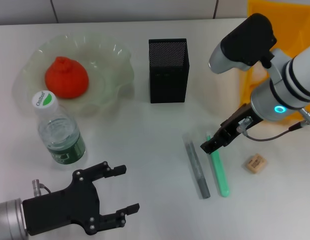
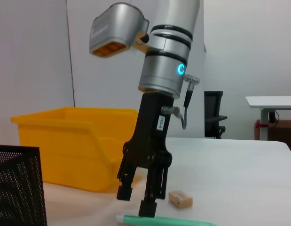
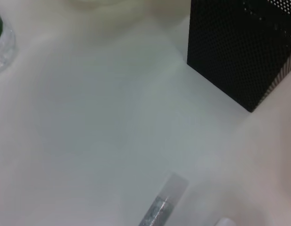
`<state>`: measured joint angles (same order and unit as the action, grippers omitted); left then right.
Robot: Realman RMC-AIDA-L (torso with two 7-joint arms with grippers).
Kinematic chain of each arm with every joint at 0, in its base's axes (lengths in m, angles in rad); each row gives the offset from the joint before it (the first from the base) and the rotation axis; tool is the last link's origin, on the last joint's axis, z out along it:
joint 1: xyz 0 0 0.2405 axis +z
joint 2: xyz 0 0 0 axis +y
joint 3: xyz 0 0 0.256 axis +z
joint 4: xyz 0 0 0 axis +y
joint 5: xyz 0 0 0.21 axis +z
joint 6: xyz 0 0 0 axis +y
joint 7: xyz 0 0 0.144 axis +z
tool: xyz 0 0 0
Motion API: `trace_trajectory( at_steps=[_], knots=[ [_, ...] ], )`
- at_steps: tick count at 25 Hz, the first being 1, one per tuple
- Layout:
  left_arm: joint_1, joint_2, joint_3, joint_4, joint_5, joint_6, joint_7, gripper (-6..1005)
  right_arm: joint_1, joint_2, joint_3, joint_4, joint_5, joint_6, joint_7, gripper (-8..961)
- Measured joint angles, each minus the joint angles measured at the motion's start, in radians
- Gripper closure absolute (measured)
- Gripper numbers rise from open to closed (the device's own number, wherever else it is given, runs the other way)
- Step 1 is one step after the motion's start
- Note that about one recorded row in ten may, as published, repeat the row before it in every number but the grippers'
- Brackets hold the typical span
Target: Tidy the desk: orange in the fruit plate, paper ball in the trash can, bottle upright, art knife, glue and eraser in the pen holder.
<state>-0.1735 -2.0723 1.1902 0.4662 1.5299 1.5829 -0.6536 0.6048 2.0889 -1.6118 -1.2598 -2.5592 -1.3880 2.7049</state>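
one orange (image 1: 66, 77), one bottle (image 1: 58, 130), one eraser (image 1: 255, 163), one pen holder (image 1: 168, 70)

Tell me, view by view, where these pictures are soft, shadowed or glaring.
Head view: even light, sharp, with soft shadows beside the pen holder and bottle. Left wrist view: the right hand and eraser are crisp. Right wrist view: the grey stick is blurred; no harsh glare.

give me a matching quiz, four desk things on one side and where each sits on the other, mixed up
Things:
1. orange
2. bottle
3. eraser
4. right pincer

Places:
A. alone on the table, right of the green stick
B. over the green stick's far end
C. in the fruit plate
D. upright just in front of the fruit plate

Pairs: 1-C, 2-D, 3-A, 4-B
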Motion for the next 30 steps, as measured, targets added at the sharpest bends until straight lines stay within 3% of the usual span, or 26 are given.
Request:
trace_trajectory(
  at_steps=[11, 17, 22, 30],
  knots=[
    [-0.004, 0.000, 0.002, 0.000, 0.000, 0.003, 0.000, 224, 0.043, 0.000, -0.012, 0.078, 0.000, 0.026, 0.005, 187],
    [-0.006, 0.000, 0.001, 0.000, -0.001, 0.002, 0.000, 224, 0.050, -0.001, -0.020, 0.106, 0.002, 0.042, 0.005, 396],
    [-0.009, 0.000, 0.004, 0.000, -0.001, 0.001, 0.006, 224, 0.053, -0.001, -0.022, 0.119, 0.006, 0.050, 0.006, 391],
    [-0.012, 0.000, 0.006, 0.000, -0.002, 0.003, 0.007, 224, 0.054, 0.000, -0.023, 0.120, 0.007, 0.045, 0.007, 594]
  ],
)
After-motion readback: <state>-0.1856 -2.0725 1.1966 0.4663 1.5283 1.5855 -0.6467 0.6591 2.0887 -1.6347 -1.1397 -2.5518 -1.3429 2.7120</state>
